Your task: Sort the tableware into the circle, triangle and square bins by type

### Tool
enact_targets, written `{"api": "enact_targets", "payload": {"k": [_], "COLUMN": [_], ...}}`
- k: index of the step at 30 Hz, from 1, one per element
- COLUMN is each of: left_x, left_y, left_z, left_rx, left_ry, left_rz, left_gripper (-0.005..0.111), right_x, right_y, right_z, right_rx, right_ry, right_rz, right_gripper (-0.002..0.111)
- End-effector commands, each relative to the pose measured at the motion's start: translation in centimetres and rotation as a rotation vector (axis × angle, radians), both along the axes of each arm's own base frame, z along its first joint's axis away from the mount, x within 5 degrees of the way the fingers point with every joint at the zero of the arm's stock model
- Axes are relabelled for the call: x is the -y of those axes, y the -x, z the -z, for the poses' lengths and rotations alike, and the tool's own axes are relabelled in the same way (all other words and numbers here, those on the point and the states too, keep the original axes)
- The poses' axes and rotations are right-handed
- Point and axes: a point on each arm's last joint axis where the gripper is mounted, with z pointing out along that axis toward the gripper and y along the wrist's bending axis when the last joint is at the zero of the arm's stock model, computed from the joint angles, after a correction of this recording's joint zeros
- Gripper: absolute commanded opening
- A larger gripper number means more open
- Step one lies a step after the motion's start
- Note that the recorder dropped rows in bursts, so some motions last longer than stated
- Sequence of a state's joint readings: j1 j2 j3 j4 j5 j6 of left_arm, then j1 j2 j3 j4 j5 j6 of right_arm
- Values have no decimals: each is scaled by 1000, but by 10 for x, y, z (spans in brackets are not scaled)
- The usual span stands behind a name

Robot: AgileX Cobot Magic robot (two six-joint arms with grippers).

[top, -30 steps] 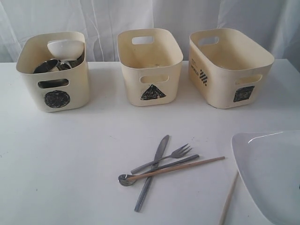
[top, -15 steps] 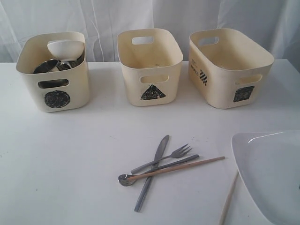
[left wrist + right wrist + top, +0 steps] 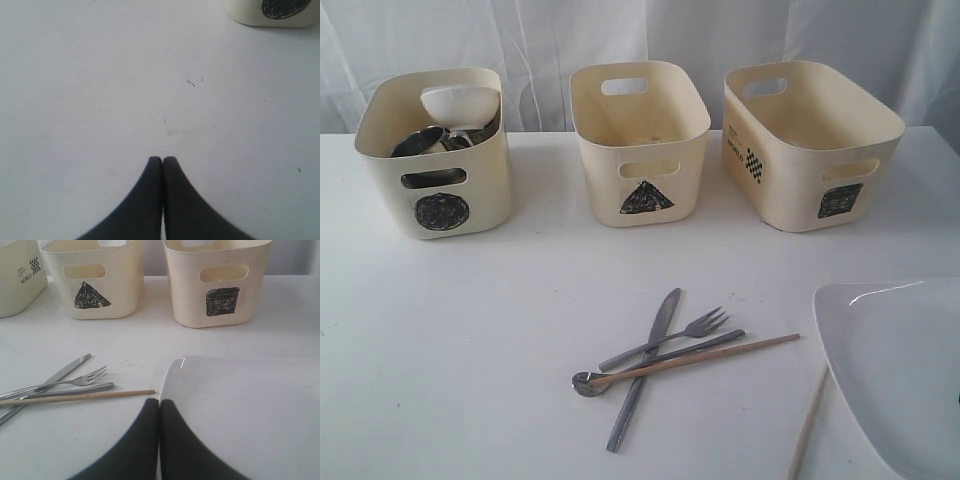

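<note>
White table point(image 3: 470, 330). Along the far edge, in a row: circle bin point(image 3: 380, 190), triangle bin point(image 3: 605, 170), square bin point(image 3: 780, 190). Mid-table toward the near edge: knife point(image 3: 623, 418), fork point(image 3: 705, 323), spoon point(image 3: 586, 384) and chopstick point(image 3: 720, 352), crossed in a heap. Near right corner: plate point(image 3: 900, 370), second chopstick point(image 3: 808, 425) against its rim.

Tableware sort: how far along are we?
Done: the white bowl and steel vessels sit in the circle bin.
In hand: nothing. The left gripper and right gripper are both shut and empty.
Left: the knife, fork, spoon, chopsticks and plate lie on the table. The triangle bin and square bin look empty.
</note>
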State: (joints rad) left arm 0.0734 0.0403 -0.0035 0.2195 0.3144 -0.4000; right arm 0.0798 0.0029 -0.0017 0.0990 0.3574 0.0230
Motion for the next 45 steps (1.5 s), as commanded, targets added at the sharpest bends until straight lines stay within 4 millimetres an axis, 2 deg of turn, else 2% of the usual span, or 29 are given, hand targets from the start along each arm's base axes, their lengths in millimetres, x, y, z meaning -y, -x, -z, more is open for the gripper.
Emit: {"api": "enact_targets", "payload": {"k": [1, 31, 32, 34, 35, 38, 43, 45], "left_x": [0, 0, 0, 0, 0, 0, 0, 0], "left_y": [1, 1, 1, 1, 1, 1, 1, 1], "left_z": [3, 3, 3, 3, 3, 3, 3, 3], "left_rx": [-25, -23, -23, -23, -23, -23, -23, -23], "left_ry": [13, 12, 12, 12, 12, 12, 12, 12], "left_rz": [-5, -4, -4, -4, -4, -4, -4, -4], "left_gripper": [0, 0, 0, 0, 0, 0, 0, 0], "right_x": [0, 0, 0, 2, 2, 2, 7, 13], "right_y": [0, 0, 0, -1, -2, -3, 8, 20], "right_z": [0, 0, -1, -4, -6, -20, -68, -85], "right_rx": [7, 7, 16, 68, 88, 234, 747, 984], "right_ry": [1, -2, 37, 153, 156, 34, -305, -341], "right_rz": [-1, 0, -6, -21, -20, 13, 47, 68], "right_gripper": [0, 0, 0, 0, 0, 0, 0, 0]}}
